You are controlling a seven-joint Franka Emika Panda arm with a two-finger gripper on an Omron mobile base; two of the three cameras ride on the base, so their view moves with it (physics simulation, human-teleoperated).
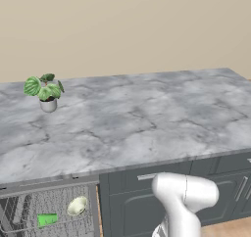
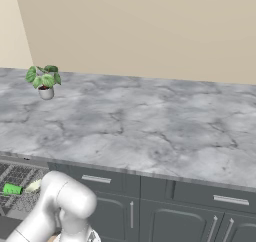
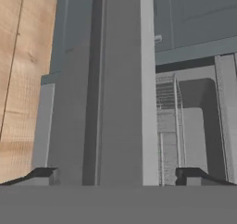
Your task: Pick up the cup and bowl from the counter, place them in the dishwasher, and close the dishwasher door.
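The bright green cup lies on its side in the dishwasher's grey wire rack, and the pale bowl rests tilted just right of it. Both also appear at the left edge of the right base view: cup, bowl. In the hand view my gripper is open, its two dark fingertips wide apart. The dishwasher door, a dark grey panel with a lighter strip, runs up between them; whether they touch it is unclear. The marble counter spreads above.
A white pot with a leafy plant stands at the counter's back left. Dark grey drawers with silver handles sit right of the dishwasher. Wooden floor lies beside the door. My white arm bends low before the cabinets.
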